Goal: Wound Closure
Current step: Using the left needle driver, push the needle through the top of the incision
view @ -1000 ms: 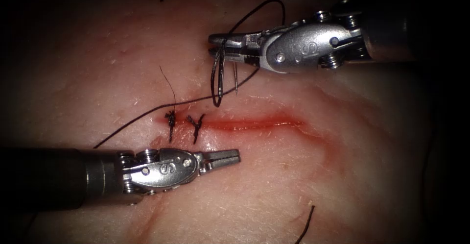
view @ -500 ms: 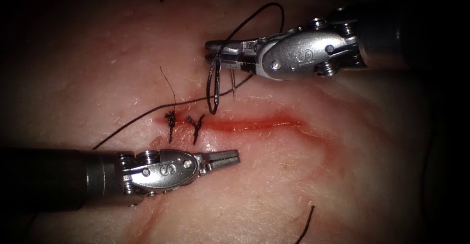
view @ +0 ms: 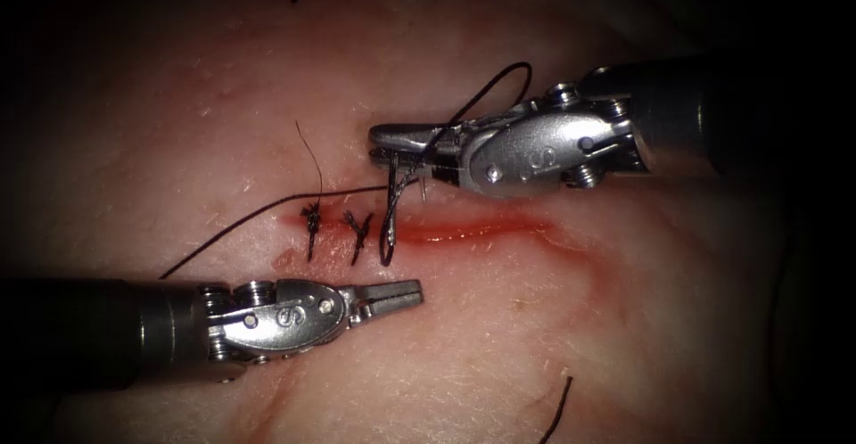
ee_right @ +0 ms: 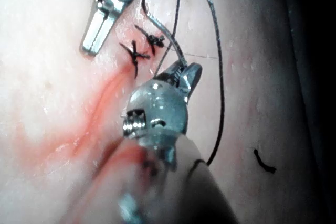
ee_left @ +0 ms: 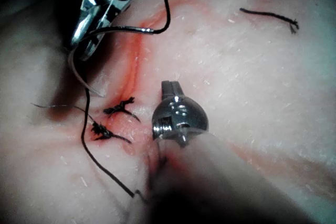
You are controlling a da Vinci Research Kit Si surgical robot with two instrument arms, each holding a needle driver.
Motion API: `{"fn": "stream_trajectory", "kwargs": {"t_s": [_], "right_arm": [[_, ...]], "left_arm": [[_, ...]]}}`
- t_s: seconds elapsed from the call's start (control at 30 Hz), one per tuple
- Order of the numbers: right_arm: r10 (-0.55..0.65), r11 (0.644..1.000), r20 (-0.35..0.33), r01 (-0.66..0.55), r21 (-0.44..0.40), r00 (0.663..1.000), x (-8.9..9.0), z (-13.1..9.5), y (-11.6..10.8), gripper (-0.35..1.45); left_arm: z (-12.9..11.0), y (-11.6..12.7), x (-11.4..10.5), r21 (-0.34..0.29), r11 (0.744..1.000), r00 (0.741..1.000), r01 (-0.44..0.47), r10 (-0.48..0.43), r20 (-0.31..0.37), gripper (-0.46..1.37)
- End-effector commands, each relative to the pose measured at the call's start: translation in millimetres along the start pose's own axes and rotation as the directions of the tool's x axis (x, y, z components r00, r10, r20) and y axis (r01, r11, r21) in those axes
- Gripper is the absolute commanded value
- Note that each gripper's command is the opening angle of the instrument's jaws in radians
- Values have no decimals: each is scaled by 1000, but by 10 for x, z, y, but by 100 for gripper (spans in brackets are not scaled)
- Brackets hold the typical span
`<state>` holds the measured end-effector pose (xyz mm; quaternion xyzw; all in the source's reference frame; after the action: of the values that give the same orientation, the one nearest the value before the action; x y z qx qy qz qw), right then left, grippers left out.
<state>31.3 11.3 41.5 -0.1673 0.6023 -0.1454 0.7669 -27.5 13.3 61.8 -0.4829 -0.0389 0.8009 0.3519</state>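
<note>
Steel and thin, the curved needle (view: 390, 217) looks stiff, light and slippery, best gripped on its flat body away from the tip. At the lower left of the frame the left tool (view: 392, 295) lies with jaws shut on nothing. At centre the right tool (view: 392, 141) has its jaws closed on the needle's body, partway along, the arc hanging down to the cut (view: 464, 227), its thread end just right of two knotted stitches (view: 334, 223), the bare tip free close under the jaws, soft thread (view: 486, 87) trailing.
</note>
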Motion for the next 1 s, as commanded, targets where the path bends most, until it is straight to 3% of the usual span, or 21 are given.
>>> {"fn": "stream_trajectory", "kwargs": {"t_s": [0.03,0.27,0.6,0.83,1.0], "right_arm": [[-4,1000,4,4,-11,1000,0,0,-4,-35],[-16,1000,32,17,-26,999,-5,-5,-27,-35],[96,994,86,-91,-69,992,-25,-28,-74,-35],[125,992,104,-121,-47,987,-32,-22,-81,-35],[223,975,160,-218,-50,961,-40,-23,-93,-35]], "left_arm": [[0,0,0,-3,1000,1000,0,0,0,-35],[1,2,0,-1,1000,1000,5,-5,1,-35],[2,3,-1,0,1000,1000,4,-4,1,-35],[4,4,-1,4,1000,1000,4,-4,2,-35],[4,4,-1,2,1000,1000,3,-3,5,-35]]}}
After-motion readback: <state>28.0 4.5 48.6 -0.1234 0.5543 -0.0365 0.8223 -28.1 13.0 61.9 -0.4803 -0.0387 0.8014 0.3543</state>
